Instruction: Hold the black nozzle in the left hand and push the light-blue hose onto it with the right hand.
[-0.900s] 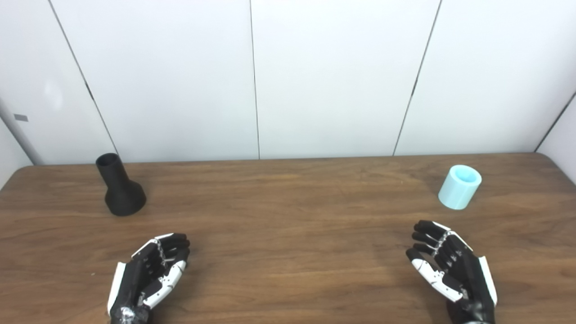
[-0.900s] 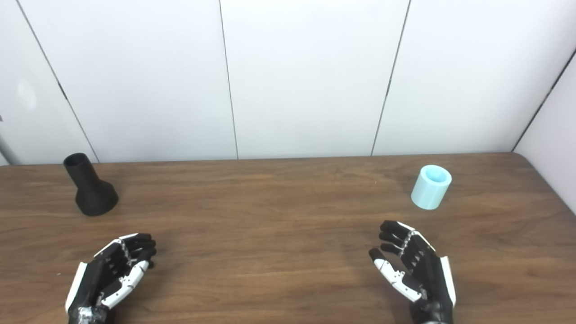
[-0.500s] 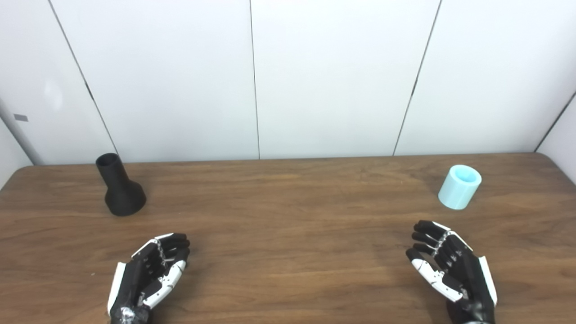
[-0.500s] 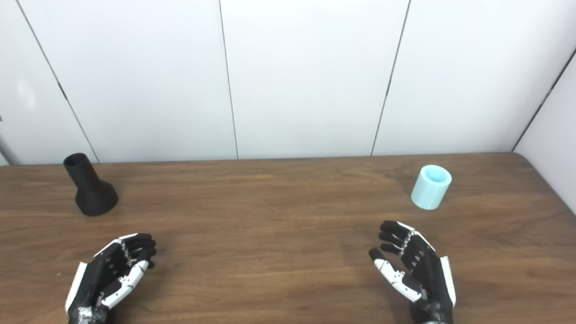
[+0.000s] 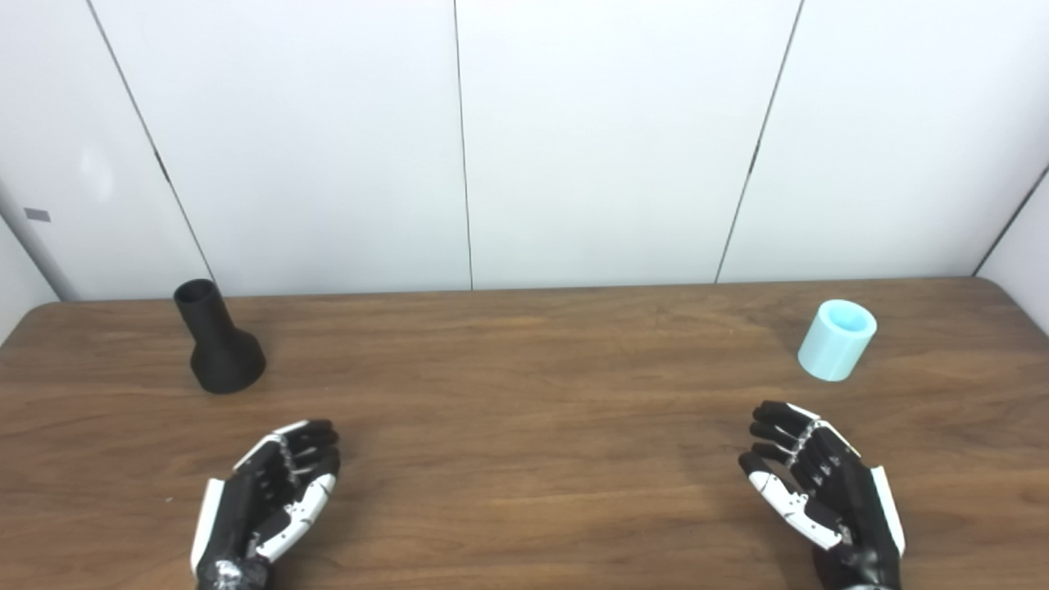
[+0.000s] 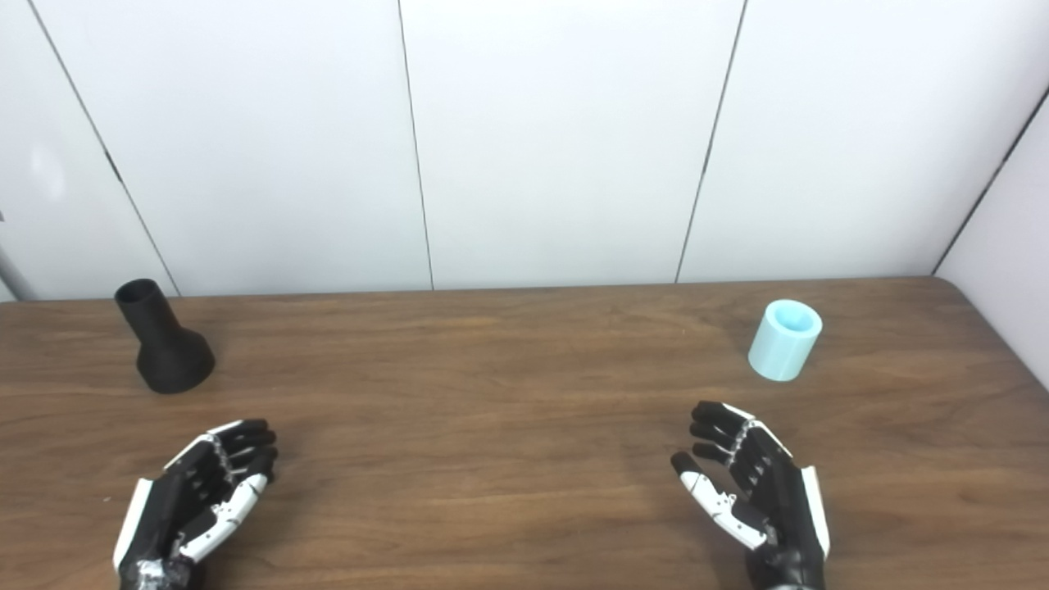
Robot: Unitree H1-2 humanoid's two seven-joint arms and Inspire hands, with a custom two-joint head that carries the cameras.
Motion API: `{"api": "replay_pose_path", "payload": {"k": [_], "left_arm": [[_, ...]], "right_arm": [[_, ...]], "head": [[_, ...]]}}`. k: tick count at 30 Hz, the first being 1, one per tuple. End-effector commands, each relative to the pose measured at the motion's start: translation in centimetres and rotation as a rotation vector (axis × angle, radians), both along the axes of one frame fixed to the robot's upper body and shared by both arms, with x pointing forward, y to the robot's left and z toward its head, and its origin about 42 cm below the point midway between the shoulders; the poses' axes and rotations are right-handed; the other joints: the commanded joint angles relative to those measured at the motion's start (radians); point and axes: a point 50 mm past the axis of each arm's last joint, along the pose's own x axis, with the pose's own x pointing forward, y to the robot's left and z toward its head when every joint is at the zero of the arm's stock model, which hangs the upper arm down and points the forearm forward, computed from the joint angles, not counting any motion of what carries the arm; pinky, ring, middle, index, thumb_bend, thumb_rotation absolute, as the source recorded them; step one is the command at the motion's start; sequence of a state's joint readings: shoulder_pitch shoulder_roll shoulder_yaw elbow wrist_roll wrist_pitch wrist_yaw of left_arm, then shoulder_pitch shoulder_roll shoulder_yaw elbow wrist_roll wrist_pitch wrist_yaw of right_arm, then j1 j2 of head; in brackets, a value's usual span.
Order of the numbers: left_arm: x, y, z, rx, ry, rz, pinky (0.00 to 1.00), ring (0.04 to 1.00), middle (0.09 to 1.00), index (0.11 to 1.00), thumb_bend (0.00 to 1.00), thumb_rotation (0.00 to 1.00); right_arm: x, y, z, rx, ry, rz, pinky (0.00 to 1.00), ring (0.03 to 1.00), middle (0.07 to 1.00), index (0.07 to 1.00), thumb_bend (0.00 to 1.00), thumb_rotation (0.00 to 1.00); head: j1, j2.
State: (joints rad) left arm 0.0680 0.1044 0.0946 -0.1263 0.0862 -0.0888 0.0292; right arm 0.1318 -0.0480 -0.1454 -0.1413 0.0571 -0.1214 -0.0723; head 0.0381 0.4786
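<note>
The left hand [image 5: 266, 496] is drifting slightly left and forward compared with a moment ago, fingers loosely spread and holding nothing. The right hand [image 5: 819, 483] is staying put, fingers also apart and empty. The black nozzle [image 5: 217, 340] is standing upright at the desk's [image 5: 524, 393] far left, the light-blue hose [image 5: 837, 340] at far right, both untouched. Neither view is revealing anything the other hides.
</note>
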Motion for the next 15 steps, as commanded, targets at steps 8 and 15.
{"api": "replay_pose_path", "payload": {"k": [8,15], "left_arm": [[0.9,2.6,1.1,0.089,0.022,0.152,0.69,0.779,0.804,0.828,0.83,0.2],[3.1,2.7,2.3,0.229,-0.012,0.266,0.69,0.783,0.813,0.85,0.87,0.27]], "right_arm": [[0.2,-2.5,-0.1,0.028,-0.007,0.025,0.71,0.755,0.749,0.713,0.24,0.0],[0.5,-4.6,-0.2,0.065,0.013,0.01,0.66,0.724,0.724,0.703,0.24,0.04]], "head": [[0.192,-0.004],[0.358,-0.01]]}}
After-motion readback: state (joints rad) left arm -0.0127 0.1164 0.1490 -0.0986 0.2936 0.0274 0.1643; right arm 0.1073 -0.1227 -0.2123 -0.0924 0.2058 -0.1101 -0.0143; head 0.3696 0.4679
